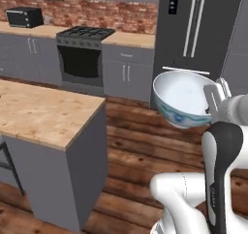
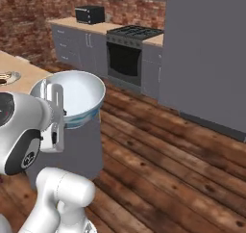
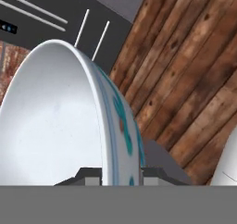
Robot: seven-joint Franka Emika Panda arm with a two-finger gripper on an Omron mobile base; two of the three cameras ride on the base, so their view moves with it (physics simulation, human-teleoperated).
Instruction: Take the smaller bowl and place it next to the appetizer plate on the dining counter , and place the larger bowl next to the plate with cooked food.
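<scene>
**Bowl held in the air above the wooden floor**

Nearest the cameras, the white arm bends up from the base and carries the tool (image 1: 216,100) at about chest height over the wooden floor (image 1: 140,146). Its two fingers pinch the rim of a white bowl (image 1: 183,98) with a blue-green pattern on its outer wall, one finger inside the bowl and one outside, as the hand view shows at the bowl's lower edge (image 3: 121,172). The bowl is about level, its opening turned upward, and it touches nothing but the tool. From the right base view the bowl (image 2: 77,96) hangs in front of the near end of the island bench (image 2: 19,73).

Left of the arm stands that island bench (image 1: 43,114), with a light wood top and grey sides. Part of a plate (image 2: 7,78) shows on it at the left edge of the right base view; what lies on it is too small to tell.

Farther back, a dark fridge (image 1: 198,30) stands just behind the bowl. Along the far brick wall run grey cabinets, a stove (image 1: 82,54) with a black oven door, and a black microwave (image 1: 24,17) on the far bench.
</scene>
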